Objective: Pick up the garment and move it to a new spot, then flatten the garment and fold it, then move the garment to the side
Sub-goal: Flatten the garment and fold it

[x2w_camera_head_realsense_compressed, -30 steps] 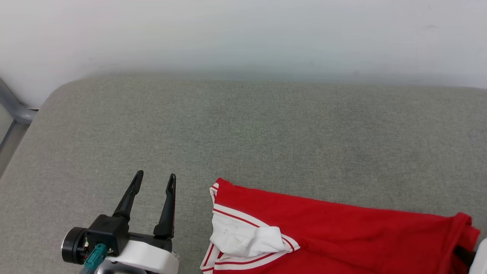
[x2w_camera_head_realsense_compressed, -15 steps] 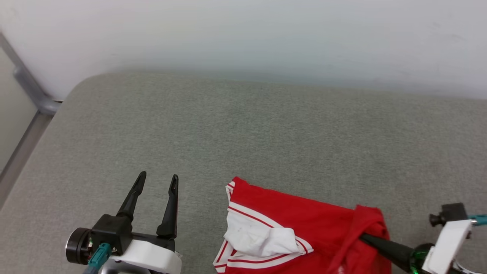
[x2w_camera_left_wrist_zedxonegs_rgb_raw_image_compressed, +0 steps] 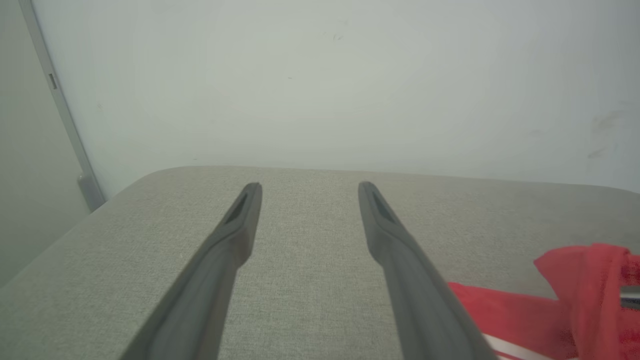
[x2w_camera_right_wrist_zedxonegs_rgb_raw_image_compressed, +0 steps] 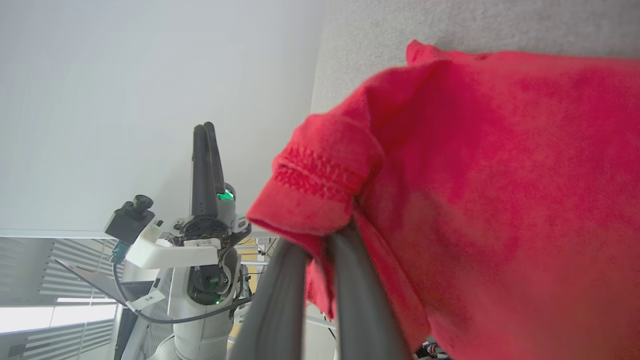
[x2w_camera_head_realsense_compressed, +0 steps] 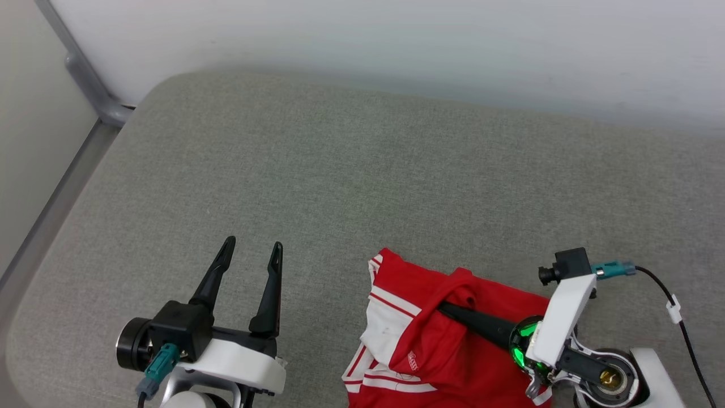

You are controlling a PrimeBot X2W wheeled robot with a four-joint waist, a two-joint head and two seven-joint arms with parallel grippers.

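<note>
Right gripper (x2w_camera_head_realsense_compressed: 453, 313): fingers drawn together, pinching a stitched hem of the garment (x2w_camera_head_realsense_compressed: 439, 340). The right wrist view shows the red cloth bunched over both fingertips, so the tips themselves are hidden. The pinched fold is lifted into a small peak and lies doubled back over the rest of the shirt. The garment sits on the near side of the grey cushion (x2w_camera_head_realsense_compressed: 340, 170), right of the middle, and its lower part runs off the bottom of the head view. A crumpled white sleeve (x2w_camera_head_realsense_compressed: 380, 334) with red-and-white striped trim shows at the shirt's left side, flat on the cushion. A small label shows on the turned-over red fold; its print is too small to read. Left gripper (x2w_camera_head_realsense_compressed: 253, 245): fingers spread apart, nothing between them, pointing toward the far edge of the cushion. It is left of the garment and apart from it; it is held up off the cushion. The far edge of the cushion meets a pale wall (x2w_camera_head_realsense_compressed: 396, 34). A grey metal rail (x2w_camera_head_realsense_compressed: 85, 73) runs beside the far left corner.
</note>
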